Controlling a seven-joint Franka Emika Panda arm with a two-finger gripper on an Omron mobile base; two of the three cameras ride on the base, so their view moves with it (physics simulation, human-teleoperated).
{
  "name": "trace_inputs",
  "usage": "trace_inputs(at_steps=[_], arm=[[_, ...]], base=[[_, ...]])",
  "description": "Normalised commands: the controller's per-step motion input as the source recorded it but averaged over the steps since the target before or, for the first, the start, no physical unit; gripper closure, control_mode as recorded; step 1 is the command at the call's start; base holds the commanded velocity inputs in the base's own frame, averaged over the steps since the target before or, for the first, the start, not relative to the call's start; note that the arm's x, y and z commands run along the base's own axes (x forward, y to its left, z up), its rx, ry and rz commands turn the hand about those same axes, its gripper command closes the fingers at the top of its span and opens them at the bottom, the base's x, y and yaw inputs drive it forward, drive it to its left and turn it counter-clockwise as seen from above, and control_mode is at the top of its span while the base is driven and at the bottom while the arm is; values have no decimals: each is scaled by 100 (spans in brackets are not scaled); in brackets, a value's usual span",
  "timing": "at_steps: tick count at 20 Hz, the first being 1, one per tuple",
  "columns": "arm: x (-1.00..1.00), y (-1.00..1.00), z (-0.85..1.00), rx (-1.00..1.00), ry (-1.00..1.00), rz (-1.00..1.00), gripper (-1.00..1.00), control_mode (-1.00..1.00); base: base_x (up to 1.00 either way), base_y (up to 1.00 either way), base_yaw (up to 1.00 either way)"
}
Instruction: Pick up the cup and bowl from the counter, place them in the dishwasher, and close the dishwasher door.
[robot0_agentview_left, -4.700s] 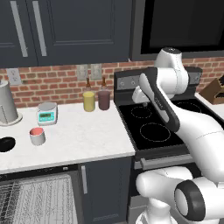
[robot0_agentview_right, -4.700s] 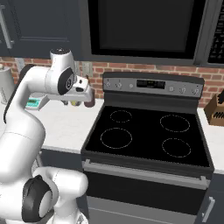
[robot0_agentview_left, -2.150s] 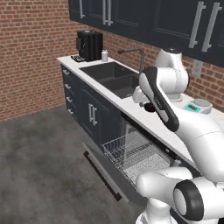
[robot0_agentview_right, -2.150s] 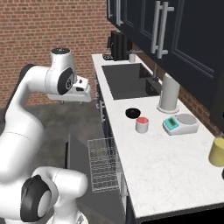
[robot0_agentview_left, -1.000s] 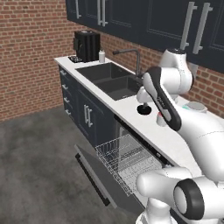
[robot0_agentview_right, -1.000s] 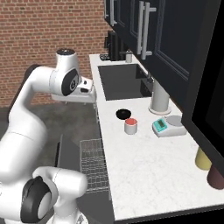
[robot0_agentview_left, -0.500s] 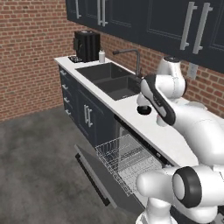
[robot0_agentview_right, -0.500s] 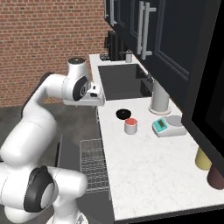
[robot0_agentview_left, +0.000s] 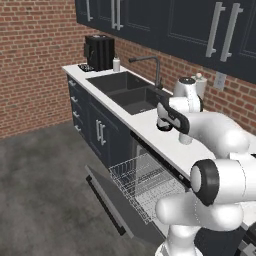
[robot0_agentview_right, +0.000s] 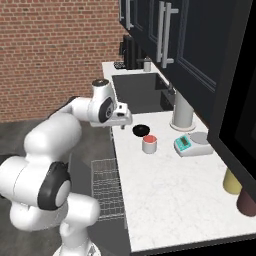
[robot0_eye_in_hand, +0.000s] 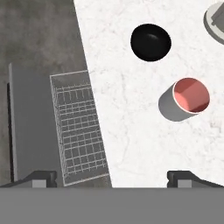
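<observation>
Cup (robot0_agentview_right: 149, 144) just beside bowl (robot0_agentview_right: 141, 130) on counter (robot0_agentview_right: 165, 190), rack (robot0_agentview_right: 106, 187) below

Marbled stone counter (robot0_eye_in_hand: 131, 131), wire rack (robot0_eye_in_hand: 78, 127)

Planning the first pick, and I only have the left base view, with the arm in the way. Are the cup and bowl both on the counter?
Observer: Yes. In the hand view the bowl and the cup stand apart on the counter, both empty.
Operator: Is the end effector open?
Observer: The end effector is open, fingertips wide apart, holding nothing.
Operator: Anything close to them?
Observer: In the right base view a scale sits on the wall side of the cup, not touching it.
</observation>
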Motion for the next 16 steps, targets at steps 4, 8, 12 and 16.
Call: trace_inputs(at_steps=[4, 8, 12, 16], arm=[[75, -44, -36, -4, 0, 0, -100, -100], [73, -37, -32, -4, 0, 0, -100, -100], [69, -41, -29, -2, 3, 0, -100, -100], [44, -43, -29, -1, 8, 0, -100, -100]], base=[[0, 0, 0], [0, 0, 0], [0, 0, 0], [0, 0, 0]])
